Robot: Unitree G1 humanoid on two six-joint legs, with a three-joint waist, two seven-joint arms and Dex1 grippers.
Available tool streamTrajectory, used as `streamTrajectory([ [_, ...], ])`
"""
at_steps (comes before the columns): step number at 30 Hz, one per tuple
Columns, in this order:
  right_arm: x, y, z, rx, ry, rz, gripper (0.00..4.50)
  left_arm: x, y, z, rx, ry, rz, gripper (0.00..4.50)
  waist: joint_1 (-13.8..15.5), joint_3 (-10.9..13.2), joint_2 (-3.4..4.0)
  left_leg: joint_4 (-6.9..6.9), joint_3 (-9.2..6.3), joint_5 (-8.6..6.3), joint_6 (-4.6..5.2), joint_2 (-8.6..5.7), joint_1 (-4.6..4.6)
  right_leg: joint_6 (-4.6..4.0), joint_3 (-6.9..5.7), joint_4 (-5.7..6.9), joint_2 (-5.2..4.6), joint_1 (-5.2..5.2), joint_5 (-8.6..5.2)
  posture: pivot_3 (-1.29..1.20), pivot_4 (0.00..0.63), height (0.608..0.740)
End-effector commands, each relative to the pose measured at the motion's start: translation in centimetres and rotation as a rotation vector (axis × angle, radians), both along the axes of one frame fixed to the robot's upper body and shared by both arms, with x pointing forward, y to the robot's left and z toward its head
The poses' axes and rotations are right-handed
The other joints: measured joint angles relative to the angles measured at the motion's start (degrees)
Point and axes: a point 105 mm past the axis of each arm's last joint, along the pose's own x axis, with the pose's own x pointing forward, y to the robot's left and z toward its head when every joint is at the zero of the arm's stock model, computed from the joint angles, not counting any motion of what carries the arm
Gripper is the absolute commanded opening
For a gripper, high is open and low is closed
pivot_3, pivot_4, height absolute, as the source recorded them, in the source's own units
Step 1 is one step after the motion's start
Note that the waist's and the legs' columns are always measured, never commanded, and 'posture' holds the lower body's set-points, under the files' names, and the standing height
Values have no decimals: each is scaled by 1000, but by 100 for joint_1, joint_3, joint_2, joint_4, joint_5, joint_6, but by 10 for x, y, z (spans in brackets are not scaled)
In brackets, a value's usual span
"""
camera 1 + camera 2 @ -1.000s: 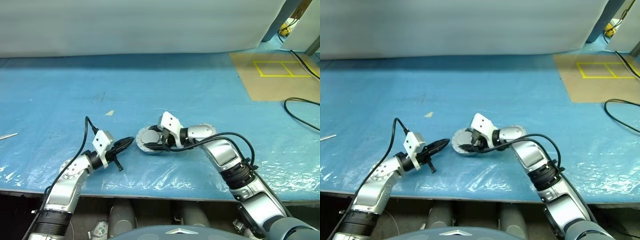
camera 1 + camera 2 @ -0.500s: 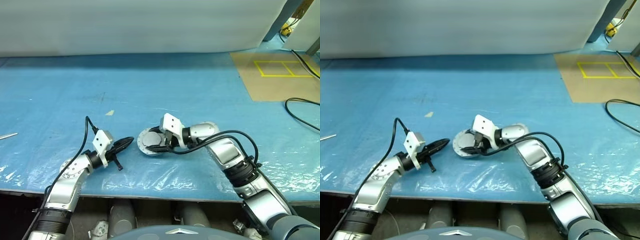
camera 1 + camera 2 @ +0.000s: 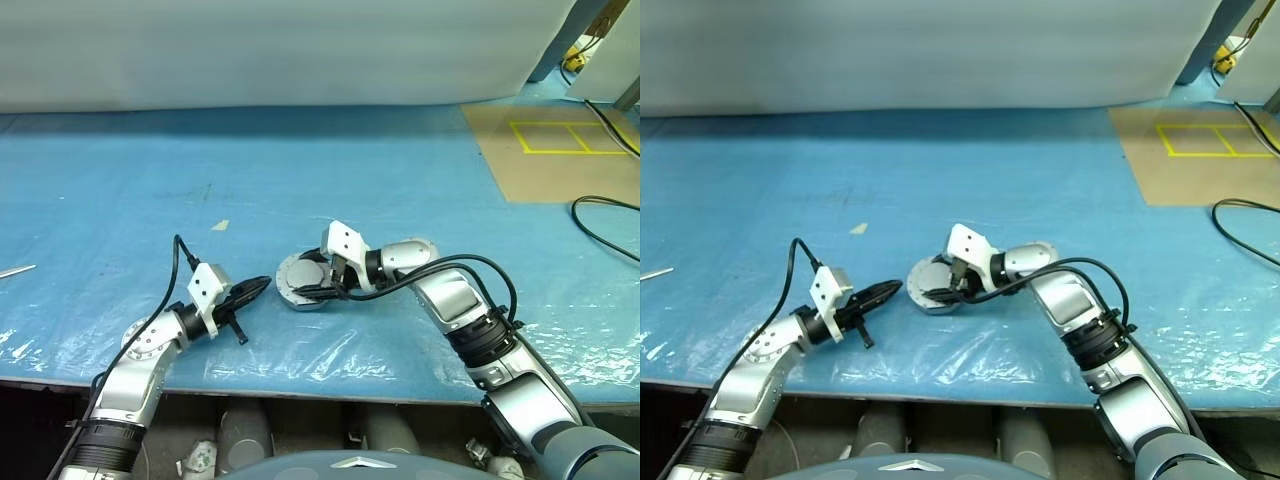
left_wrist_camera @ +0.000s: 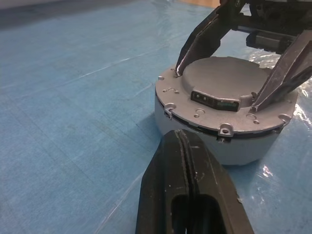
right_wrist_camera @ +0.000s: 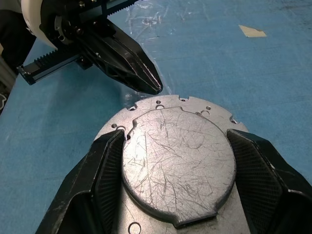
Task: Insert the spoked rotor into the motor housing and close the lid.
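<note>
The lid (image 5: 175, 161) lies plain grey face up on the round pale body of the motor housing (image 4: 214, 144), near the table's front middle (image 3: 300, 282). My right gripper (image 5: 176, 134) reaches in from the right and straddles the lid's raised centre. One black finger (image 5: 105, 170) presses each side of that centre, so it is shut on the lid. My left gripper (image 3: 262, 285) is shut with nothing in it. Its tip (image 4: 181, 134) points at the housing's side wall, a short way off. The spoked rotor is hidden.
The blue table cover has crinkled clear film (image 3: 330, 345) along the front edge. A small tape scrap (image 3: 219, 226) lies behind the left arm. A brown board with yellow tape lines (image 3: 555, 150) and a black cable (image 3: 600, 225) lie far right. A thin metal piece (image 3: 15, 271) sits at the left edge.
</note>
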Motion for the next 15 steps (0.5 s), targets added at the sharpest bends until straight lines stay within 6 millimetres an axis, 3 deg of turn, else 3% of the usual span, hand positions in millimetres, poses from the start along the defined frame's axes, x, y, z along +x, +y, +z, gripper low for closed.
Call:
streamTrajectory([
  [1, 0, 5, 7, 4, -39, 21, 2973, -3, -2, 10, -6, -33, -17, 0, 0, 0, 0, 0, 0, 0, 0, 0, 0, 0, 0, 0, 0, 0, 0, 0, 150, 740],
  [9, -6, -4, -23, -89, -38, 20, 2973, -3, 0, 11, -5, -33, -10, 0, -2, 0, 0, 0, 0, 0, 0, 0, 2, 0, 0, 1, 0, 1, 0, 0, 150, 740],
  [15, -6, -10, -32, -113, -5, 13, 2973, -1, -2, 16, -10, -41, -11, 0, -1, -1, -1, 1, 0, 0, 0, -1, 6, 0, 1, 1, -1, 4, 0, 0, 150, 740],
])
